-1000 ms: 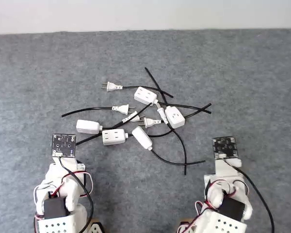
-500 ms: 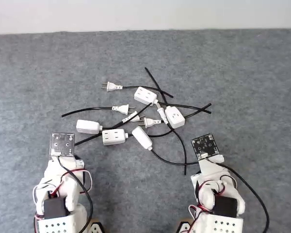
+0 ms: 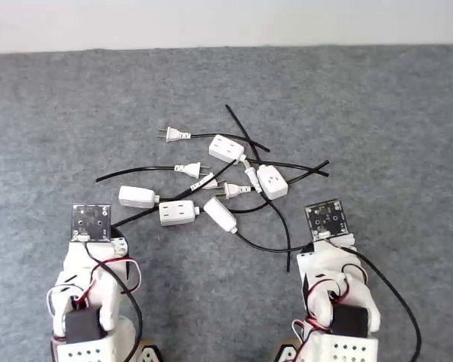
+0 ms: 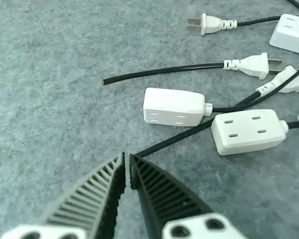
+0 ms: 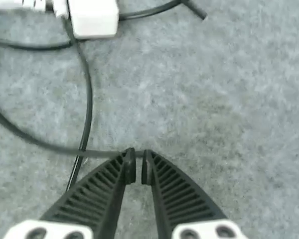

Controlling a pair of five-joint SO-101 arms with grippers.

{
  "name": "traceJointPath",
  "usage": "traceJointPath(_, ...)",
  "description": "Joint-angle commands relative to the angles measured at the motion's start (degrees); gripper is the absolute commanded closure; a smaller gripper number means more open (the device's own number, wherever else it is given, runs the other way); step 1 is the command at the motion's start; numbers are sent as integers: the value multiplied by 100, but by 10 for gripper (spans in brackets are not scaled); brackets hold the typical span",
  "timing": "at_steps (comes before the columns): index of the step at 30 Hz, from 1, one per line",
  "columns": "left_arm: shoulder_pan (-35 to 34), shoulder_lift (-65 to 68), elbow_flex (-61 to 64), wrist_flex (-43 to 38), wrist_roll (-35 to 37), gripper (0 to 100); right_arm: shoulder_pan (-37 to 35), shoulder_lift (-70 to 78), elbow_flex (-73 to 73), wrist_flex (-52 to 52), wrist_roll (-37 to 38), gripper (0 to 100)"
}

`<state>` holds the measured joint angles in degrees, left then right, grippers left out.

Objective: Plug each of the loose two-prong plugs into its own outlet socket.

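Several white outlet blocks and two-prong plugs on black cords lie tangled on the grey mat. Plugs lie loose at the back left (image 3: 174, 135), in the middle (image 3: 190, 170) and beside a square socket (image 3: 272, 181). My left gripper (image 4: 127, 162) is shut and empty, low over the mat. It sits short of a cord end and an outlet block (image 4: 175, 107), with a second block (image 4: 248, 131) beside that. My right gripper (image 5: 137, 159) is shut with nothing in it. Its tips sit by a black cord (image 5: 65, 148), and an outlet block (image 5: 92, 20) lies farther off.
The left arm (image 3: 87, 271) and the right arm (image 3: 332, 279) stand at the near edge, either side of the tangle. Black cords (image 3: 283, 226) trail toward the right arm. Bare mat (image 3: 392, 121) lies at the far right and far left.
The right arm swung left toward the cords, then eased back a little to the right. The left arm drifted slightly left. The plugs and sockets have not moved.
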<state>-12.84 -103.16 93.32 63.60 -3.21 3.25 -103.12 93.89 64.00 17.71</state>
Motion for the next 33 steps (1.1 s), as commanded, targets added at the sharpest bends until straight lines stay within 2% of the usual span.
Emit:
traceJointPath(1, 9, -26, -919, 527, 132, 984, -48, 40, -598, -119, -88, 961)
traceJointPath(6, 9, 413, -1666, 826, 123, 984, -48, 48, -1327, 180, -70, 961)
traceJointPath(11, 105, 2303, -2835, 862, 123, 984, -66, 48, -2057, 444, -70, 961)
traceJointPath(15, 519, 3780, -3908, 1064, 123, 984, -84, 286, -2207, 444, -79, 961)
traceJointPath(18, 958, 4730, -4532, 1160, 114, 979, -66, 1033, -2207, 171, -158, 961)
traceJointPath(24, 1512, 6242, -5209, 1108, 88, 848, -75, 3099, -2180, -840, -1442, 961)
traceJointPath(26, 1644, 6681, -5358, 1108, -264, 801, -22, 3679, -2180, -1130, -1574, 961)
traceJointPath(28, 1846, 7103, -5446, 1090, -932, 780, 101, 4127, -2145, -1393, -1574, 961)
traceJointPath(33, 2004, 7938, -5446, 290, -2154, 779, 365, 4523, -1890, -1991, -1565, 961)
